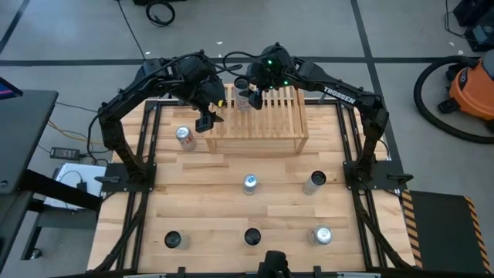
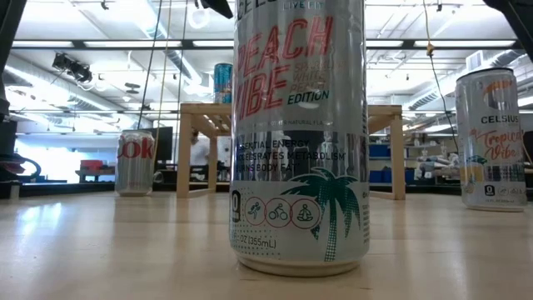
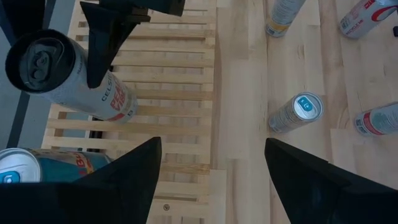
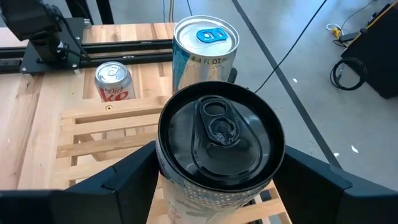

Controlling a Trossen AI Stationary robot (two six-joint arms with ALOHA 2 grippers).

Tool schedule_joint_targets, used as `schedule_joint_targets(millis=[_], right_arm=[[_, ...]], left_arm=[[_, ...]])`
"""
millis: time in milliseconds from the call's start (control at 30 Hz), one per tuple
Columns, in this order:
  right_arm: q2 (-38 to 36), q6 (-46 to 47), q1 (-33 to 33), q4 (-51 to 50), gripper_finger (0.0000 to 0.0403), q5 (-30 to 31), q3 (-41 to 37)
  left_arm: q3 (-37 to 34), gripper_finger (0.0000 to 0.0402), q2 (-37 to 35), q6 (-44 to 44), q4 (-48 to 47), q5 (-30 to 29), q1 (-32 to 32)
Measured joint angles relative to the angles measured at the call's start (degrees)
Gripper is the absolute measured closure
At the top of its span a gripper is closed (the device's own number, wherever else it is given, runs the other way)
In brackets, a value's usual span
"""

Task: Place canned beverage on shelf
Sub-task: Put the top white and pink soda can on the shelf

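The right gripper point(image 4: 214, 180) is clamped on a black-topped can point(image 4: 219, 134) above the shelf point(image 1: 258, 116), top centre of the high view, beside a blue-tab can point(image 4: 205, 46) near its back edge. The left gripper point(image 3: 211, 168) hovers empty, fingers apart, over the shelf's left edge. Most slats lie bare.

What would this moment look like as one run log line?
right gripper: shut on black-top can, over shelf | blue-top can: on shelf | left gripper: open, empty, above shelf edge
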Motion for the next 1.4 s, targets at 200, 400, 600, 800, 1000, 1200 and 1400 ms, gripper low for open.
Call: schedule_joint_targets(millis=[200, 400, 600, 800, 1000, 1200, 1400], right_arm=[[0.00, -0.17, -0.28, 0.90, 0.0111, 0.87, -0.05], [0.11, -0.39, -0.44, 2.63, 0.0111, 1.43, -0.15], [0.11, 0.13, -0.37, 3.20, 0.0111, -0.87, -0.15], [0.28, 0.35, -0.37, 3.49, 0.0111, -1.82, -0.15], [0.35, 1.34, -0.38, 2.20, 0.0111, -1.85, -0.13], [0.35, 1.36, -0.42, 1.94, 0.0102, -2.02, -0.10], [0.35, 1.34, -0.42, 1.87, 0.0095, -2.00, -0.04]], left_arm=[[0.00, 0.0113, 0.00, 0.00, -0.05, 0.00, 0.00], [0.00, 0.0113, 0.00, 0.00, -0.07, 0.00, 0.00], [0.00, 0.0113, 0.00, 0.00, -0.07, 0.00, 0.00], [0.00, 0.0113, -0.01, 0.01, -0.09, 0.00, 0.00], [0.00, 0.0113, 0.00, 0.00, -0.09, 0.00, 0.00], [0.00, 0.0113, 0.00, 0.01, -0.09, 0.00, 0.00], [0.00, 0.0113, 0.00, 0.00, -0.10, 0.00, -0.01]])
